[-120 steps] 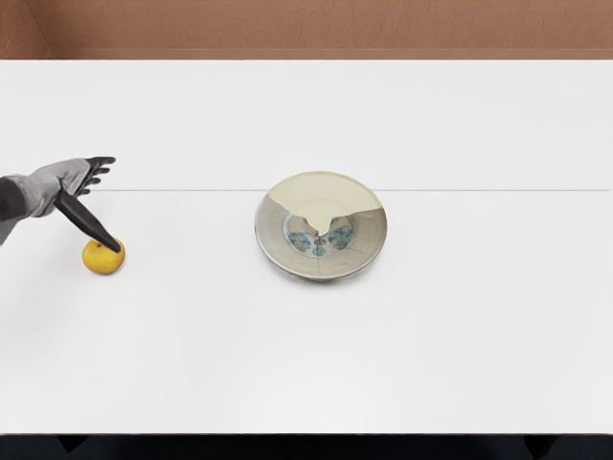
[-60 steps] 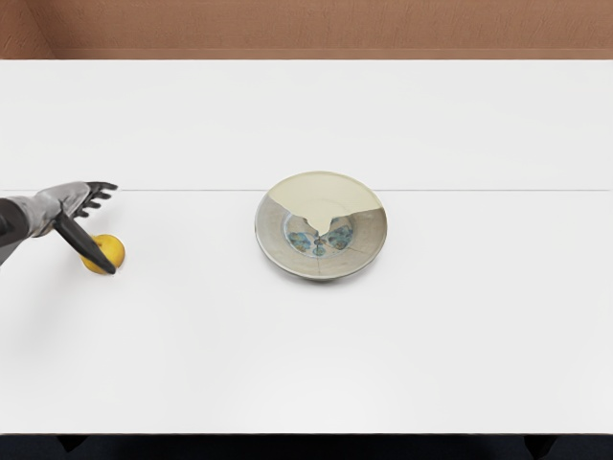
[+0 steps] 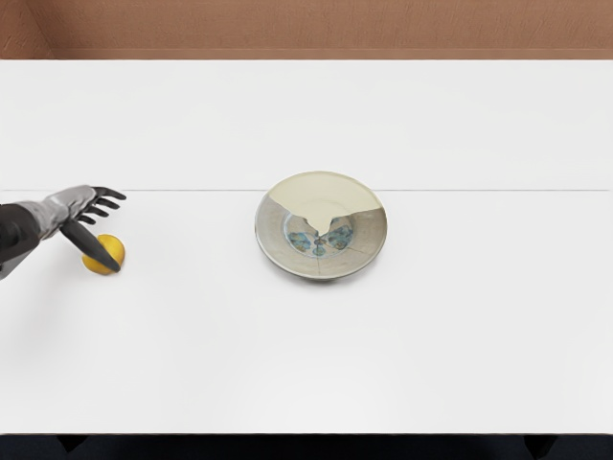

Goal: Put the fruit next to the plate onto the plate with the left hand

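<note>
White bench filled the frame, the plate (image 3: 261, 230) at its centre. At left, the yellow fruit (image 3: 110, 245) lay well apart from it, under the left hand (image 3: 72, 207), fingers (image 3: 103, 195) spread, holding nothing. Small, round, probably firm, it might roll; grasping around its middle seemed safest.

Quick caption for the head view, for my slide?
Open left hand at the yellow fruit, left of the plate.

Glossy glazed ceramic plate (image 3: 321, 226), smooth matt white table (image 3: 306, 335), smooth yellow fruit (image 3: 103, 253).
</note>
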Controlling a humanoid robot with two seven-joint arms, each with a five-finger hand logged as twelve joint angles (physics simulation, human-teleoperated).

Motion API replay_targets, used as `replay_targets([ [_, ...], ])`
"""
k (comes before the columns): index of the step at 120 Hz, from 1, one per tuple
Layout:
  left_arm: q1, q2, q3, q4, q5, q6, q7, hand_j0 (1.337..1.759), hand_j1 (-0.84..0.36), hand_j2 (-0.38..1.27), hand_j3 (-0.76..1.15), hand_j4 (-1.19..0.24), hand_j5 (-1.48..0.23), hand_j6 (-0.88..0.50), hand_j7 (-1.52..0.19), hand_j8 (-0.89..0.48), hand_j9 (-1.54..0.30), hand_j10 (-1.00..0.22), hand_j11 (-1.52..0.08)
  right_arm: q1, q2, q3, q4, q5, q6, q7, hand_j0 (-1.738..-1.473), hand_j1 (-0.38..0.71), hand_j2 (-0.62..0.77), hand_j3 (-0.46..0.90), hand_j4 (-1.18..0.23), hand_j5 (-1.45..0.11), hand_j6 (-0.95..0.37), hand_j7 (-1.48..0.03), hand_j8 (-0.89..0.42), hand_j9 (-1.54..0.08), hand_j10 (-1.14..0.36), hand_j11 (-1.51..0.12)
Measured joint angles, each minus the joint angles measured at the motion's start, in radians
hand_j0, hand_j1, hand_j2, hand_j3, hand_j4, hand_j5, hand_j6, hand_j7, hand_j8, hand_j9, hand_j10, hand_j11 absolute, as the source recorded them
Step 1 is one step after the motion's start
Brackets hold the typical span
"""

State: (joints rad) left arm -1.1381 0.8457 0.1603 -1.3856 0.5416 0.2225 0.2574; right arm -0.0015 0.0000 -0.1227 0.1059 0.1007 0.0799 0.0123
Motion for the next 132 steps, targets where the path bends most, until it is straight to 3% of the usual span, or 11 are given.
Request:
replay_targets([
  [33, -0.004, 0.034, 0.017, -0.003, 0.001, -0.003, -0.002, 1.658, 0.05, 0.09, 0.00, -0.26, -0.34, -0.26, -0.34, -0.26, -0.34, -0.27, -0.36, 0.000, 0.000, 0.000, 0.000, 0.000, 0.000, 0.000, -1.658, -0.35, 0.00, 0.00, 0.00, 0.00, 0.00, 0.00, 0.00, 0.00, 0.00, 0.00],
  [97, -0.026, 0.025, 0.037, -0.003, 0.017, -0.003, -0.001, 1.658, -0.19, 0.13, 0.00, -0.47, -0.61, -0.47, -0.61, -0.47, -0.61, -0.47, -0.61, 0.000, 0.000, 0.000, 0.000, -0.001, 0.000, 0.000, -1.658, -0.35, 0.00, 0.00, 0.00, 0.00, 0.00, 0.00, 0.00, 0.00, 0.00, 0.00],
  [132, -0.035, 0.016, 0.043, -0.001, 0.024, -0.048, 0.007, 1.656, -0.23, 0.36, 0.00, -0.64, -0.81, -0.55, -0.81, -0.46, -0.82, -0.56, -0.84, 0.000, 0.000, 0.000, 0.000, -0.001, 0.000, 0.000, -1.658, -0.35, 0.00, 0.00, 0.00, 0.00, 0.00, 0.00, 0.00, 0.00, 0.00, 0.00],
])
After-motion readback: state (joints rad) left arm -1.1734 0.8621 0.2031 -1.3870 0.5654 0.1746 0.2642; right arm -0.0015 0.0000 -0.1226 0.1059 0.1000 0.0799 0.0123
